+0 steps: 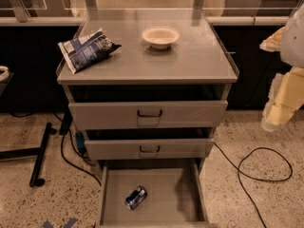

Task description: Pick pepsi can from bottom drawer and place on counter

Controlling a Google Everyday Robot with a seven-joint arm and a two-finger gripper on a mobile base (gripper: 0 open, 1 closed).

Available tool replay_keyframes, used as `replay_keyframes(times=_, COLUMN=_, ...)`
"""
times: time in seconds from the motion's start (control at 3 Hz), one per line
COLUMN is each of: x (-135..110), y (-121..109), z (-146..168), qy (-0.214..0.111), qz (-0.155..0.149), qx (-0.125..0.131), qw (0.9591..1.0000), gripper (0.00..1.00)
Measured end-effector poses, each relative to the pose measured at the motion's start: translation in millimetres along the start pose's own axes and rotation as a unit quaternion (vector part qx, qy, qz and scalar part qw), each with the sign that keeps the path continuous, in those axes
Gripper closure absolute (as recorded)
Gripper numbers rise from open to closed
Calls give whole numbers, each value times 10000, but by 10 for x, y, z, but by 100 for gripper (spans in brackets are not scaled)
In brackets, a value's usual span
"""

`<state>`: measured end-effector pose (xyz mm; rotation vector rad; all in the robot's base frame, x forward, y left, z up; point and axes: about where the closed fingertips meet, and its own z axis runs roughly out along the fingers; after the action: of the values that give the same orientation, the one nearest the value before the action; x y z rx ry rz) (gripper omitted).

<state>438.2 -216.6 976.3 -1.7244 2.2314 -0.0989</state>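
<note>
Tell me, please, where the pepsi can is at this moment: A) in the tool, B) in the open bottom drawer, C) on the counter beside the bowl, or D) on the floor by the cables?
B: the pepsi can lies on its side on the floor of the pulled-out bottom drawer; the tool hangs near the right edge of the view, apart from it.
</note>
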Motion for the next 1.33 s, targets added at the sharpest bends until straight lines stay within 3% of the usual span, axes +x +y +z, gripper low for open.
replay_keyframes(times=0.33, x=-1, y=0, z=-1, qy=-1, qz=0, qx=3, qw=10000, gripper=0)
replay_keyframes(times=0.67, x=-98, y=-17, z=239, qy=-197, qz=-93, qx=-2, qw=9998, gripper=0)
replay_keyframes(times=1.0, x=-382, y=59, z=946, qy=-631, qz=-360, qx=-171, qw=9972, gripper=0)
replay_keyframes(times=1.33, x=-744, y=170, z=1810, qy=-1055, qz=-978, qx=-389, qw=9888, gripper=0)
